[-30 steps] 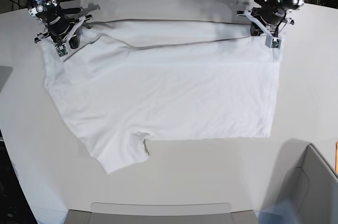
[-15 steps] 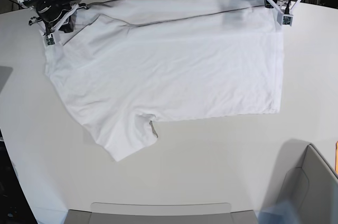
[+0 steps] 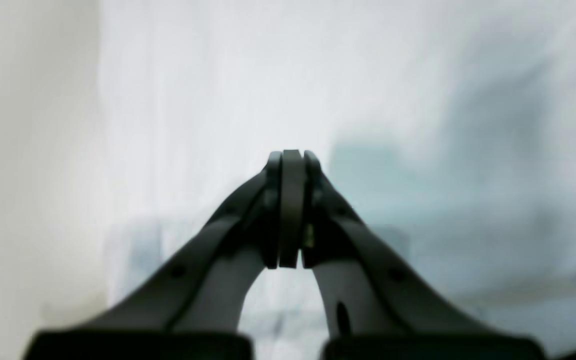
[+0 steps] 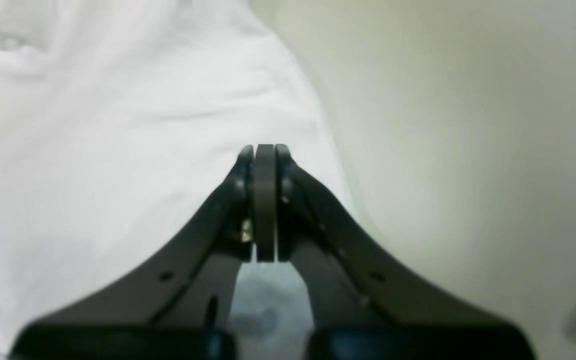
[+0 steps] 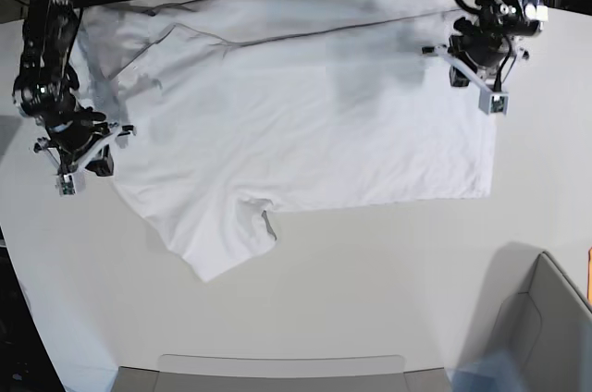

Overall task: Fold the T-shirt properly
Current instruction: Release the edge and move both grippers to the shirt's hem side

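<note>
So the right end effector (image 5: 70, 173), on the left here, has its jaws together on nothing, just beside the T-shirt (image 5: 305, 124). The shirt is spread flat across the far half of the surface (image 5: 370, 300), long axis running left-right, hem on the right. The left end effector (image 5: 481, 87) is pinched together too, over the hem side. I'd regrab both near corners evenly.

Base view high overhead on table (image 5: 370, 272), wrist views close behind each tool, sharing T-shirt (image 5: 305, 115)
</note>
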Controlling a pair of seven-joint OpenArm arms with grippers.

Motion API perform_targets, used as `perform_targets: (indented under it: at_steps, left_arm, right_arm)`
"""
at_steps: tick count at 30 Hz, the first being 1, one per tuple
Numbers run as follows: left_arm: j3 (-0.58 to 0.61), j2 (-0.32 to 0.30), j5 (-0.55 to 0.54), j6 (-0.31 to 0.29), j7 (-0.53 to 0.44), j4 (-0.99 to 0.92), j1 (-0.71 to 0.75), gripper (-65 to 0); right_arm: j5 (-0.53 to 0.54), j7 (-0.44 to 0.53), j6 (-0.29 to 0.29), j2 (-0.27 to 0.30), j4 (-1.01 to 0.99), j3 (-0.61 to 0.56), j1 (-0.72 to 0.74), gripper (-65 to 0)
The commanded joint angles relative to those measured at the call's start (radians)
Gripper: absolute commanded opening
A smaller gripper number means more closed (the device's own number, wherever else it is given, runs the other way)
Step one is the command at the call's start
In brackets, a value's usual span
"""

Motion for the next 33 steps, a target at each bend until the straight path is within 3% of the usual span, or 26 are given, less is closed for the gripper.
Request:
perform_targets:
  at_steps: [1,7,12,14,16,19,21,28,33]
  left_arm:
    - [-0.002,-0.010,0.000,0.002,0.006,0.014,-0.028,-65.0]
    - [-0.010,-0.007,0.002,0.002,0.010,-0.023,-0.080,-65.0]
    - [-0.006,-0.007,0.002,-0.001,0.010,-0.024,-0.082,-65.0]
    - [-0.010,-0.008,0.002,-0.001,0.012,-0.024,-0.083,-65.0]
    - [-0.004,-0.033,0.002,-0.003,0.016,-0.024,-0.102,-65.0]
    - [-0.002,-0.042,0.002,-0.003,0.022,-0.024,-0.128,-65.0]
    - [-0.002,-0.042,0.002,-0.003,0.022,-0.024,-0.143,-65.0]
    - [-0.002,-0.043,0.002,-0.003,0.022,-0.026,-0.168,-65.0]
    - [-0.004,-0.022,0.002,-0.003,0.022,-0.026,-0.166,-65.0]
  right_arm:
    - [0.003,0.026,-0.001,0.013,-0.041,-0.028,0.050,-65.0]
    - [-0.184,0.069,-0.006,-0.030,-0.256,-0.180,0.140,-65.0]
    - [-0.324,0.009,-0.008,-0.073,-0.162,-0.178,0.025,-65.0]
    - [-0.339,-0.026,-0.008,-0.082,-0.048,-0.140,-0.067,-65.0]
    - [-0.342,-0.048,-0.006,-0.126,0.059,-0.072,-0.131,-65.0]
    - [-0.345,-0.046,-0.003,-0.166,0.165,0.023,-0.151,-64.9]
    - [-0.342,-0.046,-0.003,-0.169,0.197,0.057,-0.131,-61.9]
    - [-0.341,-0.046,-0.001,-0.135,0.157,0.055,0.076,-37.9]
    - [-0.341,-0.005,0.000,-0.071,-0.140,-0.077,0.314,-35.7]
